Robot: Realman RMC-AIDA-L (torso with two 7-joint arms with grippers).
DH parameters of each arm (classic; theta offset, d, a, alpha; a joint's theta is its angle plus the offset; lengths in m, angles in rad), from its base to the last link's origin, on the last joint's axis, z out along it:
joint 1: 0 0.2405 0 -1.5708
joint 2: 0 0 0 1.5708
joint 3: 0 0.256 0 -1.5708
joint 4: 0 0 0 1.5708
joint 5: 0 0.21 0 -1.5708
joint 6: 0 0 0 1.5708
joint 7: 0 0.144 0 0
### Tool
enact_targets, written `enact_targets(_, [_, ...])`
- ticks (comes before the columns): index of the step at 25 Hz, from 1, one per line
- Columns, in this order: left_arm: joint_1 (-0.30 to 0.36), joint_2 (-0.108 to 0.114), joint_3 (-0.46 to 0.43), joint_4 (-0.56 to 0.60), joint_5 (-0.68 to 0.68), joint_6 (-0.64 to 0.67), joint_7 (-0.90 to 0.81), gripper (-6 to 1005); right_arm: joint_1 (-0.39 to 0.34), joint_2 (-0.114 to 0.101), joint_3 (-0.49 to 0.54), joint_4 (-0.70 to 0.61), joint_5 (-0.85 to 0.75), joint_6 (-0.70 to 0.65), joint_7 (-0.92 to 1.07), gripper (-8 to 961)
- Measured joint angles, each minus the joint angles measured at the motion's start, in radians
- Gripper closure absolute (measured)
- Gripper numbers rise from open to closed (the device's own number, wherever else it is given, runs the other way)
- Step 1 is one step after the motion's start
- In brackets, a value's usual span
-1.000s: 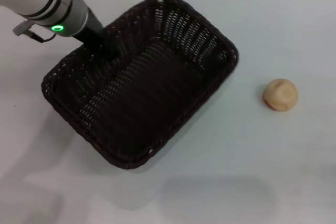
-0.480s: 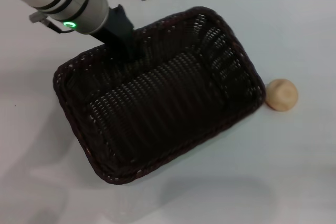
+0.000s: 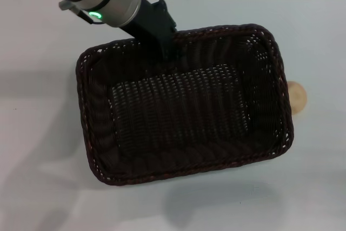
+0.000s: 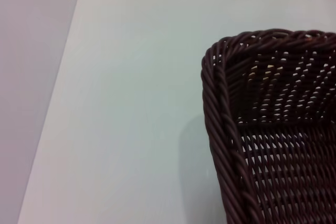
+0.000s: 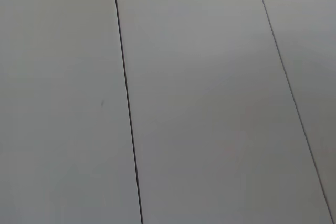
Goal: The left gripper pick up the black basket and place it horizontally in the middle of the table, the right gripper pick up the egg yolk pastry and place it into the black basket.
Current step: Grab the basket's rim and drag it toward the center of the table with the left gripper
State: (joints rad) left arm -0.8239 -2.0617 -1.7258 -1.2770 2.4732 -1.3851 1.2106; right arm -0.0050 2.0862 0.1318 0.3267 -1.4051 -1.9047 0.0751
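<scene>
On my head camera, one black basket (image 3: 184, 106), long side lying across the table (image 3: 43, 133), open top facing up. The left gripper (image 3: 162, 44) sits at the basket's far rim, pinching that rim. One egg yolk pastry (image 3: 297, 97) lies just beside the basket's right end, partly hidden by it. On the left wrist camera I see one basket corner (image 4: 273, 129).

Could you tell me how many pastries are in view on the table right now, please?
1. The pastry lies on the table at the basket's right rim, partly hidden behind it. None shows inside the basket.
</scene>
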Motion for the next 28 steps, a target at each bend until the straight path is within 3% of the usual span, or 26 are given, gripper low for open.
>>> enact_targets(6, [-0.061, -0.004, -0.002, 0.087, -0.028, -0.001, 0.048, 785, 0.001, 0.000, 0.000, 0.000, 0.000, 0.000, 0.000, 178])
enact_targets(20, [-0.078, -0.008, 0.014, 0.148, -0.068, 0.066, 0.066, 792, 0.002, 0.000, -0.012, -0.002, 0.000, -0.002, 0.000, 179])
enact_targets(28, [-0.069, -0.004, 0.008, 0.142, -0.111, 0.110, 0.072, 480, 0.004, -0.001, -0.013, -0.001, 0.000, -0.003, 0.000, 181])
